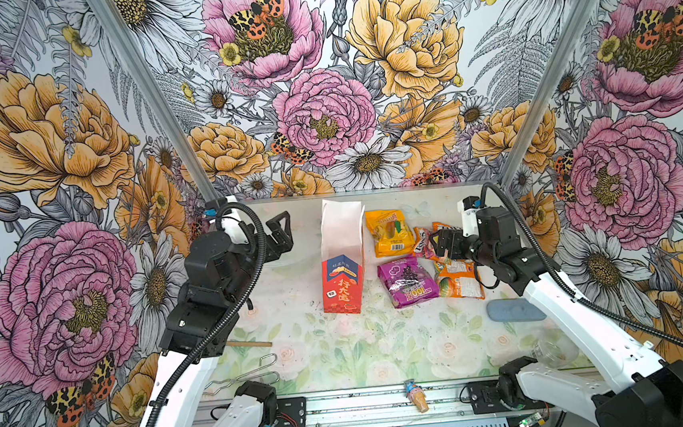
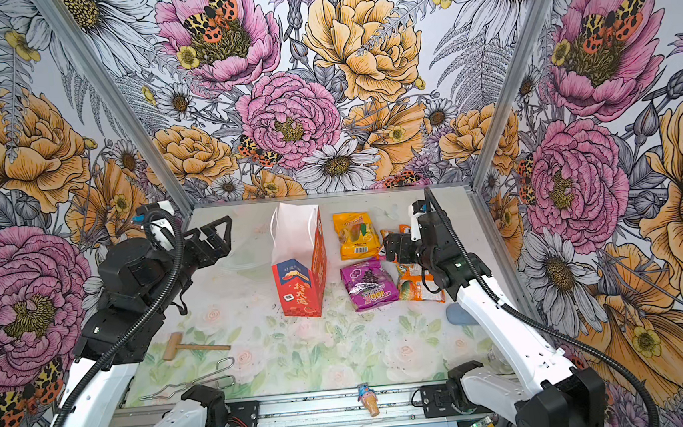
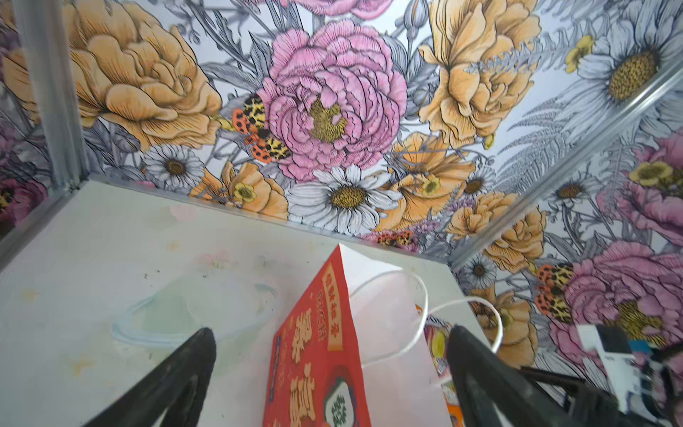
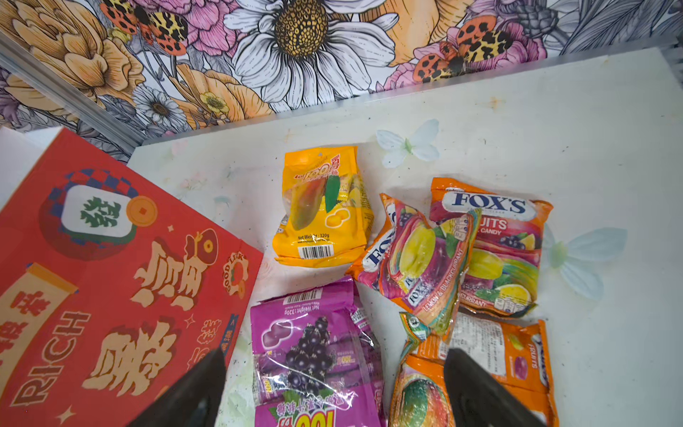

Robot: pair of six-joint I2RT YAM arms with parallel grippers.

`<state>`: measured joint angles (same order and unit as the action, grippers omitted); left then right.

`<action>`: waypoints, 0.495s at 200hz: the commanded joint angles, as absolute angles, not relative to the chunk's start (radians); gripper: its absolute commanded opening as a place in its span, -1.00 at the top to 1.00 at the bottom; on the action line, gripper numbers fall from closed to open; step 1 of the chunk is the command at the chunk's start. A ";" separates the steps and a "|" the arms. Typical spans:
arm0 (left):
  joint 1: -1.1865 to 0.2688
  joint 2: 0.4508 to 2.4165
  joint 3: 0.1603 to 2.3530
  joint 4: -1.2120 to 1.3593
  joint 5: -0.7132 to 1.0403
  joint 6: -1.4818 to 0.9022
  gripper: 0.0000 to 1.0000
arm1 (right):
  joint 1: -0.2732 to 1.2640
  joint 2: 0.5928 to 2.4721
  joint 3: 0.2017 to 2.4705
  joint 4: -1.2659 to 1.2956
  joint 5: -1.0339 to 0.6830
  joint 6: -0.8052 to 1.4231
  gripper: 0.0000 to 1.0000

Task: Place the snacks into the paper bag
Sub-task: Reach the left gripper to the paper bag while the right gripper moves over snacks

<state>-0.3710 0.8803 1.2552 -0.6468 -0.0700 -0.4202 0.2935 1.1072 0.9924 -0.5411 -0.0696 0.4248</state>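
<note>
item 1. right gripper [image 4: 336, 359]: jaws spread wide, nothing in them. you have it poised over the snacks, and in its wrist view the purple grape packet [image 4: 314, 351] lies between the fingers. that reads as lining up a first pick.

item 2. left gripper [image 3: 330, 331]: jaws also wide and empty. it is raised beside the paper bag [image 1: 341, 256] on the side away from the snacks, probably so you can steady or spread the bag's mouth.

item 3. paper bag: stands upright at mid-table between the two arms, near enough to the heap for a short carry. it is tall and narrow, white above and red below, with a blue panel, gold characters and white string handles. you cannot see inside it.

item 4. snacks: all those in view lie on the table [image 1: 342, 348], just beside the bag on the right arm's side.
- yellow mango packet [image 4: 321, 210]: glossy, flat, barcode showing.
- purple grape packet: crinkled clear film, nearest the bag.
- crumpled fox's packet [image 4: 417, 258]: tilted, leaning on the flat fox's packet [image 4: 506, 251].
- orange-and-white packet [image 4: 499, 355]: partly under one finger.

you should expect the slick film to slip or buckle when pinched.
</note>
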 commanded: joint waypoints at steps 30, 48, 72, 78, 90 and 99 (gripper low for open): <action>-0.503 1.010 1.390 -0.837 -0.050 -0.410 -0.98 | 0.334 1.162 1.030 -0.591 0.002 0.448 -0.89; -0.529 1.049 1.407 -0.846 -0.040 -0.408 -0.97 | 0.343 1.178 1.028 -0.591 0.006 0.447 -0.89; -0.590 1.109 1.457 -0.891 -0.049 -0.380 -0.97 | 0.350 1.190 1.021 -0.591 0.010 0.443 -0.90; -0.606 1.126 1.473 -0.907 -0.059 -0.370 -0.97 | 0.352 1.190 1.019 -0.591 0.013 0.443 -0.90; -0.631 1.152 1.494 -0.930 -0.099 -0.365 -0.97 | 0.352 1.191 1.016 -0.591 0.018 0.443 -0.91; -0.635 1.169 1.501 -0.941 -0.114 -0.366 -0.98 | 0.354 1.191 1.015 -0.591 0.018 0.443 -0.91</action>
<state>-0.6083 1.1412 1.4551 -0.8757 -0.0631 -0.3962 0.3435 1.1896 0.9985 -0.5915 -0.0086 0.4370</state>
